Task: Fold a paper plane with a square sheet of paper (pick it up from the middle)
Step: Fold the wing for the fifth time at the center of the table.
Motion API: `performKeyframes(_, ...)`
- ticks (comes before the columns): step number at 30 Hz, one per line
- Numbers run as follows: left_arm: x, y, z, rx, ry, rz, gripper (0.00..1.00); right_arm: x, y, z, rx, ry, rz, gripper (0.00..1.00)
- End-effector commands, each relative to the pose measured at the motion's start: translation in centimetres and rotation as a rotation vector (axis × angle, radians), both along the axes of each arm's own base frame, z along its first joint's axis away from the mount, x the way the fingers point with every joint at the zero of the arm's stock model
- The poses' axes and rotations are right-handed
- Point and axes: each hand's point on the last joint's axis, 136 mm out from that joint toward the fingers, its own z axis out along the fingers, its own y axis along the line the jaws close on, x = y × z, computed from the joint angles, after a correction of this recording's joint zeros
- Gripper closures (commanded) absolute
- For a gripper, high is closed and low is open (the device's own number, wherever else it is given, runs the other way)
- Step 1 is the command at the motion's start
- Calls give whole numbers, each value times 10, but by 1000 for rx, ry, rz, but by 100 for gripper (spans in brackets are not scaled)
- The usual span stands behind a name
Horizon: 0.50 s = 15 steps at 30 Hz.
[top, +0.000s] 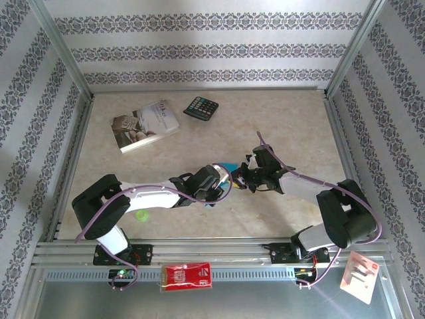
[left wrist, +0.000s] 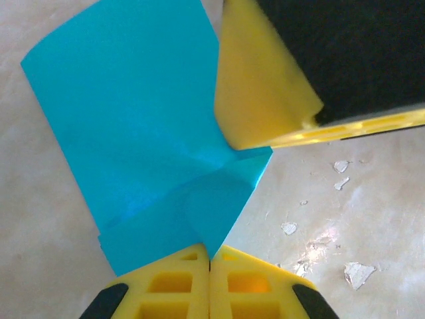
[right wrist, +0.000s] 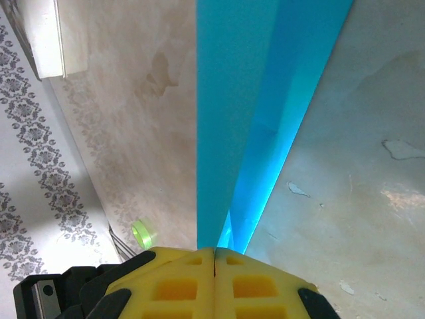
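Square sheet of paper (top: pixel 228 165) is turquoise, partly folded, and pinched between both arms above the near-middle of the table (top: pixel 292 126). The left wrist view shows the sheet (left wrist: pixel 133 113) with crease lines and one folded flap near the bottom. The right wrist view shows it (right wrist: pixel 252 100) as two layers meeting along a long fold, running away from the camera.

The left gripper (top: pixel 223 189) has its yellow fingers pressed together on a lower corner of the paper (left wrist: pixel 210 256). The right gripper (top: pixel 241 177) is also clamped tight on the paper's edge (right wrist: pixel 214 256). A yellow fingertip (left wrist: pixel 265 100) of the other arm touches the sheet's right side in the left wrist view.

The surface is beige marbled laminate with pale chipped spots (left wrist: pixel 352 272) beside the paper. Walls (top: pixel 199 50) carry grey-and-white patterned striped wallpaper, and an aluminium frame (top: pixel 63 50) runs round the cell.

A pale printed book (top: pixel 145 125) lies far left and a black calculator (top: pixel 200 107) lies just right of it, both well apart from the paper. A small green disc (top: pixel 140 214) sits near the left arm (right wrist: pixel 141 232). A red packet (top: pixel 187 276) rests on the front rail, and a white tag (top: pixel 358 276) hangs at the right end.
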Motion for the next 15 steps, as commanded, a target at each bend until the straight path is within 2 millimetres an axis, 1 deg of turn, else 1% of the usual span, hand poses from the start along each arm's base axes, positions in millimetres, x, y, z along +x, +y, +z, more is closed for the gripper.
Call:
performKeyframes(1,-2,1,12,3,-13,-19,91,5,-2,2,-13,-5,12,96)
performKeyframes(3,-1,4,11,19,-25,-23,86,4,-2,3,-8,-2,12,97)
performKeyframes(9,2,13,13,67,-94,-51,63,3,0,11,25,9,5,98)
performKeyframes(15,-1,9,11,106,-126,-124,48,4,1,17,44,14,-4,98)
